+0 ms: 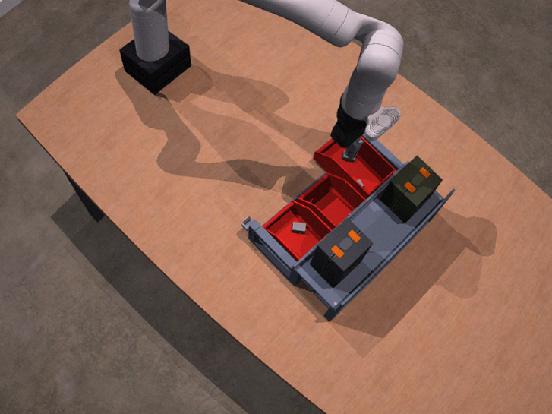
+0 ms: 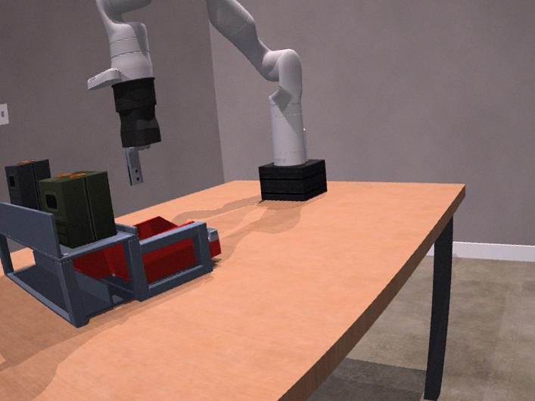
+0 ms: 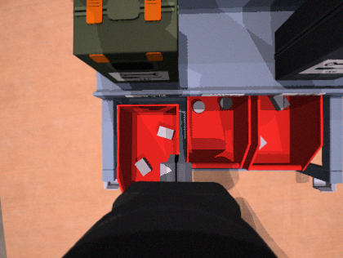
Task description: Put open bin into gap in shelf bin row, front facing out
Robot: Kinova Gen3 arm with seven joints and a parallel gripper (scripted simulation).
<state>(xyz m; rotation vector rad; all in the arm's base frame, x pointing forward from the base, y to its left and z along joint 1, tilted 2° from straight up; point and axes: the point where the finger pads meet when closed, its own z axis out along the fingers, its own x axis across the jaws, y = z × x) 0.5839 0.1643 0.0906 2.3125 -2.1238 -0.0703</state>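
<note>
The open red bin [image 1: 354,164] sits in the end slot of the grey shelf [image 1: 349,244], beside two other red bins [image 1: 332,198] [image 1: 297,228]. In the wrist view this bin [image 3: 147,143] holds small grey parts [image 3: 165,132] and its front rim reaches a little further out than its neighbours' rims. Its open front faces out like the others. My gripper [image 2: 136,178] is shut and empty. It hangs well above the bin's front, clear of it, and also shows in the overhead view [image 1: 350,153] and the wrist view [image 3: 175,169].
A green toolbox [image 1: 413,187] and a black toolbox [image 1: 340,254] stand on the shelf's upper board, above the backs of the bins. The arm's black base [image 1: 154,60] is at the table's far corner.
</note>
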